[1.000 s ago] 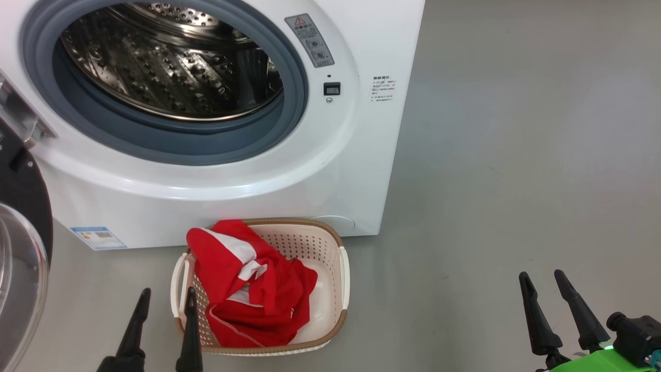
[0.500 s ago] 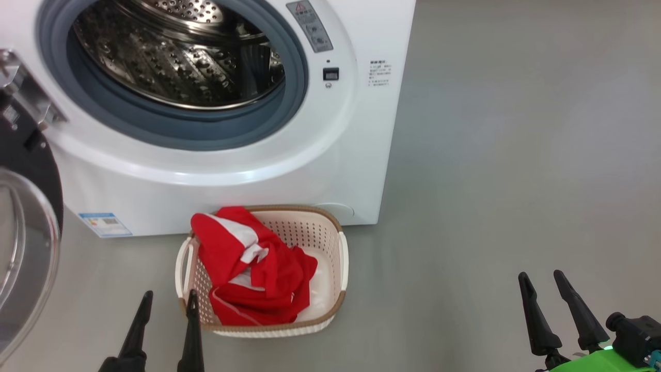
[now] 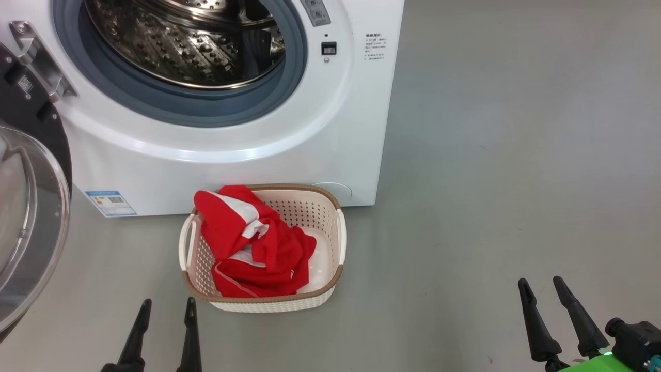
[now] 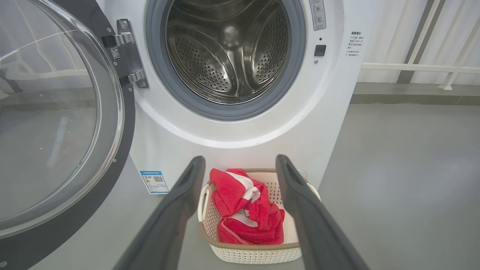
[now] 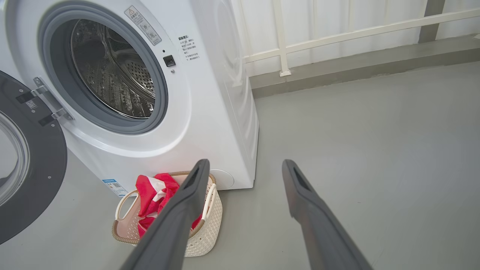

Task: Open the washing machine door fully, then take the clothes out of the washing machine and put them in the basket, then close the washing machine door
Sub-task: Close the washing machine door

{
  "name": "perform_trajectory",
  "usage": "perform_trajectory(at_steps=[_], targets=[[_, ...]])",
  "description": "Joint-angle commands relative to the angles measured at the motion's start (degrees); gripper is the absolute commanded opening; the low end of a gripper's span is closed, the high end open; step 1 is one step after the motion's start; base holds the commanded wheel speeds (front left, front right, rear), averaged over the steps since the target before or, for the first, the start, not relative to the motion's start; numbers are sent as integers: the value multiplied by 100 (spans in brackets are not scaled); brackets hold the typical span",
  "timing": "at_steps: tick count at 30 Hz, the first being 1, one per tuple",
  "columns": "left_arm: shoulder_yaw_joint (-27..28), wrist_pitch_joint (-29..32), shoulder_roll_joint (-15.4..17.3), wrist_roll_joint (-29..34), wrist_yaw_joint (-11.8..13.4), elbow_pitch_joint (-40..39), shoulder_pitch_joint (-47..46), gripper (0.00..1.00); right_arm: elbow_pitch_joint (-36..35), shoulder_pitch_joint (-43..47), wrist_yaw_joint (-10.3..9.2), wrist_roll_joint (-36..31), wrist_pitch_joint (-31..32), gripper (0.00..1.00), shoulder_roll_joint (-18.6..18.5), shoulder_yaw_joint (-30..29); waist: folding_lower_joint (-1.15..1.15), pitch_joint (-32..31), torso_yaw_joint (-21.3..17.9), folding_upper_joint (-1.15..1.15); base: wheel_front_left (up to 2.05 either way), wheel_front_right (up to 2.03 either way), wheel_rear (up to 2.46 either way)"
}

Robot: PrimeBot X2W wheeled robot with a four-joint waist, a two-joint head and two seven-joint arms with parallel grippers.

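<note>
Nearest, the left tool is seen at the lower left of the head view, its two dark fingers spread apart and nothing held between them. The right tool is seen at the lower right, likewise parted and empty, over the bare grey floor. Just beyond the left tool, the basket is set on the floor close to the foot of the washing machine. The clothes are heaped inside it, piled toward its left side, with one fold draped over the rim. Further off, to the left of the left tool, the washing machine door is swung wide on its hinge, with its inner face and glass bowl shown. Beyond that, the steel drum is seen with no fabric in it.

The unloading is judged done, and only the closing is left. The door lies wholly on the left, well apart from the right tool, so the left tool is judged the nearer. A push from the left toward the opening on the right is called for. Whether the basket is cleared by the door's arc cannot be told.
</note>
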Motion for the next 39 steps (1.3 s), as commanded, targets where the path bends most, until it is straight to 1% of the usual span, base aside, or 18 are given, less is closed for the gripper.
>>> perform_trajectory(at_steps=[1, 7, 10, 15, 20, 26, 33, 39], targets=[[189, -28, 59, -43, -20, -119, -129, 100, -126, -71, 37, -27, -37, 100, -95, 112, 0, 0, -1, 0, 0, 0, 0], [176, -28, 59, -72, -2, -124, -137, 100, -126, -66, 37, -29, -37, 100, -97, 108, 0, 7, 17, 0, 0, 0, 0], [185, -28, 59, -201, 20, -94, -167, 100, -126, -97, 37, -34, -37, 100, -105, 116, 0, 28, 63, 0, 0, 0, 0], [163, -28, 59, -329, 59, -52, -231, 100, -119, -138, 37, -44, -37, 100, -144, 188, 0, 28, 322, 0, 0, 0, 0], [93, -28, 59, -449, 159, -40, -166, 100, -83, -189, 37, -52, -37, 100, -231, 387, 0, -21, 768, 0, 0, 0, 0], [-18, -28, 59, -604, 329, -30, -41, 100, -12, -299, 37, -32, -37, 100, -380, 690, 0, -123, 1420, 0, 0, 0, 0], [-195, -28, 59, -704, 466, -20, 145, 100, 46, -380, 37, -2, -37, 100, -444, 939, 0, -313, 2154, 0, 0, 0, 0], [-231, -28, 59, -764, 452, 27, 289, 100, 116, -358, 37, 24, -37, 100, -435, 1099, 0, -472, 2595, 0, 0, 0, 0]])
